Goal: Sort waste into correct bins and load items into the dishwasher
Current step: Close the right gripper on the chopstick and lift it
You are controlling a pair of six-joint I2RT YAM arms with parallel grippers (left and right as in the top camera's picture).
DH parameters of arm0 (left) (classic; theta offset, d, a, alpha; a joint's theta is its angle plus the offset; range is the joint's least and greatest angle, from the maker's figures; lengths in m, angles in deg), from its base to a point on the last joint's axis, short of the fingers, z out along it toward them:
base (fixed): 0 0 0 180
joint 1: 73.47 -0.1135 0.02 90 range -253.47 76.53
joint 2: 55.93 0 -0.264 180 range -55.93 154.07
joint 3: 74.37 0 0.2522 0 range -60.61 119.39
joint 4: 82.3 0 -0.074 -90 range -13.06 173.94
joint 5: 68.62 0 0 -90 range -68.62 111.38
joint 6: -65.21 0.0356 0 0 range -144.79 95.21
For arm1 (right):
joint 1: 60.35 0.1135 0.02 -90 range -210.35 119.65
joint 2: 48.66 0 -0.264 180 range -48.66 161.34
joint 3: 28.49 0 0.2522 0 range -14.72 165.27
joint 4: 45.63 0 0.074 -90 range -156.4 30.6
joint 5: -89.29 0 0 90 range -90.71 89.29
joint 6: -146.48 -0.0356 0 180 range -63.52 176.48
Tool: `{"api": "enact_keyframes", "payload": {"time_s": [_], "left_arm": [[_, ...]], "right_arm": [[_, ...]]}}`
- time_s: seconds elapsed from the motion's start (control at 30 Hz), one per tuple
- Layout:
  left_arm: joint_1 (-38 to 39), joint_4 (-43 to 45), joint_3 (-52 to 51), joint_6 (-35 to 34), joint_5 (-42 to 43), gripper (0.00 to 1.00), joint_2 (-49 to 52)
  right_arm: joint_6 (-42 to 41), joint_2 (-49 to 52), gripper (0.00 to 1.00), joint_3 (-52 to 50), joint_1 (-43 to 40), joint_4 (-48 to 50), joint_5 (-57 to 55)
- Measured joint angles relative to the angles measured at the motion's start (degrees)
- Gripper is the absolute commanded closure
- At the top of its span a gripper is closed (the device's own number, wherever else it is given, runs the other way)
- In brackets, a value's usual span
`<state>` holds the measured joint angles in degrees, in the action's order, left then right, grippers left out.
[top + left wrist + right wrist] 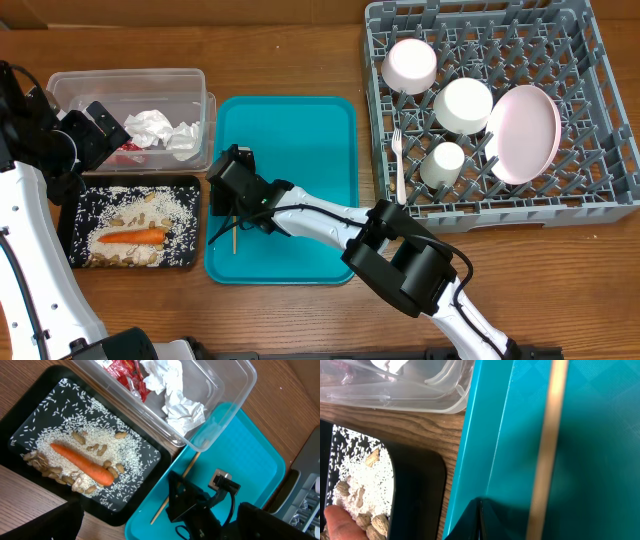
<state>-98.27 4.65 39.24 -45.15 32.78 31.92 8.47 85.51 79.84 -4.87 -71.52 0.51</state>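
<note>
stick (pixel 181 480): lying on teal tray (pixel 300 130), left edge
right gripper (pixel 233 188): over stick; jaws shut
left gripper (pixel 98 126): wide, empty, above clear bin (pixel 100 92), far-left worktop

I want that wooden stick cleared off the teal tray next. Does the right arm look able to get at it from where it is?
Probably yes. The right gripper hovers over the teal tray right beside the wooden stick, which lies flat and uncovered; nothing stands between them.
</note>
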Motion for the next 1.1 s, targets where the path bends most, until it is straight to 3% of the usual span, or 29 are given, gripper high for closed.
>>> {"api": "enact_keyframes", "payload": {"time_s": [0.67,0.73,0.8,0.83,0.87,0.9,0.93,1.1], "left_arm": [[0.0,0.0,0.0,0.0,0.0,0.00,0.0],[0.0,0.0,0.0,0.0,0.0,0.00,0.0],[0.0,0.0,0.0,0.0,0.0,0.00,0.0],[0.0,0.0,0.0,0.0,0.0,0.00,0.0],[0.0,0.0,0.0,0.0,0.0,0.00,0.0],[0.0,0.0,0.0,0.0,0.0,0.00,0.0],[0.0,0.0,0.0,0.0,0.0,0.00,0.0],[0.0,0.0,0.0,0.0,0.0,0.00,0.0]], "right_arm": [[8.4,-4.4,0.96,2.5,-6.9,-17.7,1.7],[9.7,-5.3,0.90,2.5,-7.5,-17.5,3.7],[11.9,-6.6,0.77,2.5,-7.8,-17.4,6.2],[14.7,-7.8,0.64,2.5,-7.8,-17.5,7.6],[15.3,-8.4,0.59,2.5,-7.8,-17.4,8.0],[17.5,-9.3,0.44,2.5,-7.8,-17.6,8.5],[18.5,-10.2,0.37,2.5,-7.8,-17.7,8.7],[23.3,-12.7,0.36,2.6,-7.8,-21.8,4.5]]}}
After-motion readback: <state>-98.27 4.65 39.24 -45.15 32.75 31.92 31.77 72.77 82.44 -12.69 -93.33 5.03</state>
